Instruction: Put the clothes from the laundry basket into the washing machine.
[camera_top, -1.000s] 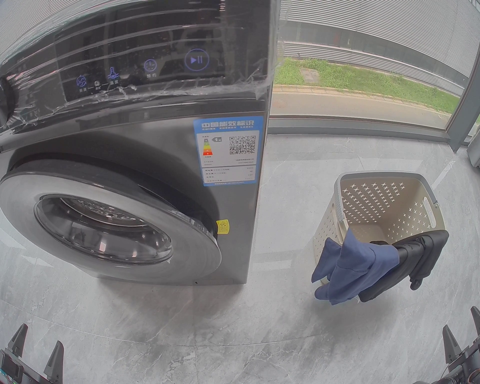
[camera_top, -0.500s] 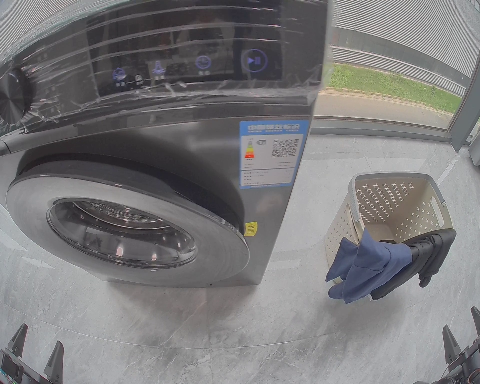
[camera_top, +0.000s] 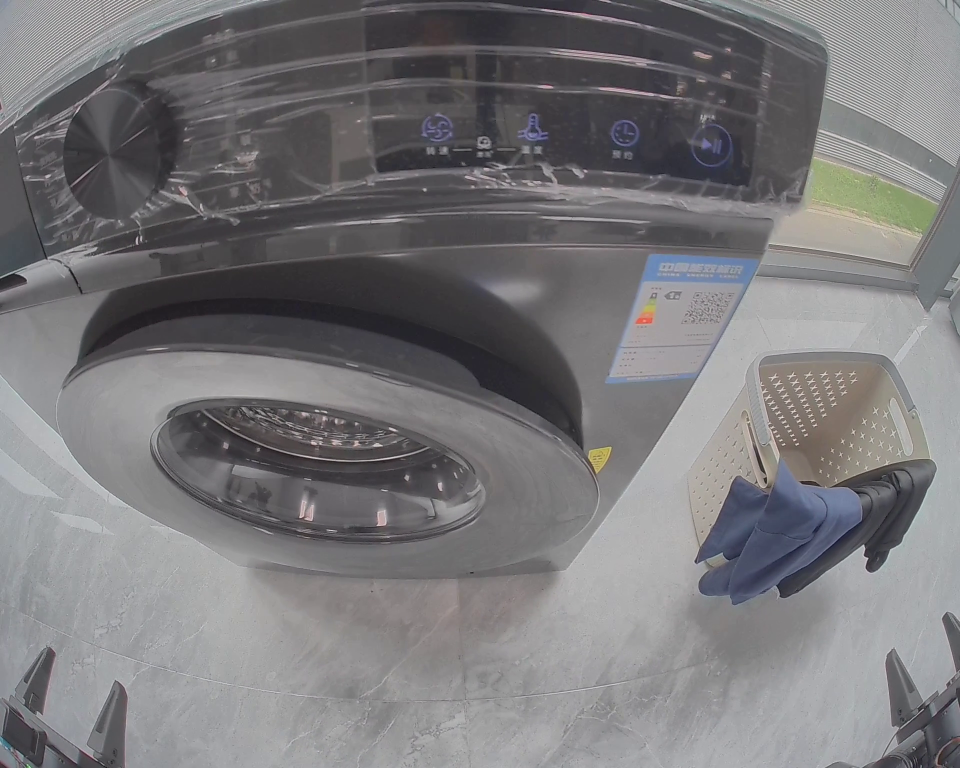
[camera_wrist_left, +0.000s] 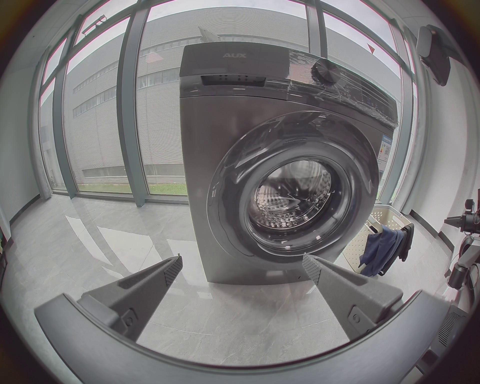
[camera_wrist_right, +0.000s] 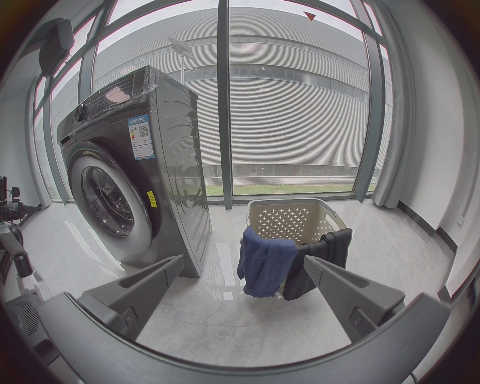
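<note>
Washer (camera_top: 400, 300) stands dead ahead on the floor; its round glass door (camera_top: 320, 470) looks shut, and the drum behind the glass looks empty. Laundry basket (camera_top: 830, 357) stands on the floor off the machine's right side, toward the window edge of the floor and apart from the cabinet. Blue garment (camera_top: 775, 535) and black garment (camera_top: 890, 505) hang over the basket's near rim, touching each other, with the blue one nearer the washer. Left gripper (camera_wrist_left: 241, 260) and right gripper (camera_wrist_right: 242, 261) sit low, each with fingers spread wide and holding nothing.

Judgement: nothing is loaded yet, and the door has to come open first. The left arm faces the door squarely, so it suits that job. Handle position isn't readable, so it should check the door's rim before pulling. The right arm faces the basket. It should pinch the blue garment at the fold on the rim and lift straight up, so the basket doesn't tip.
</note>
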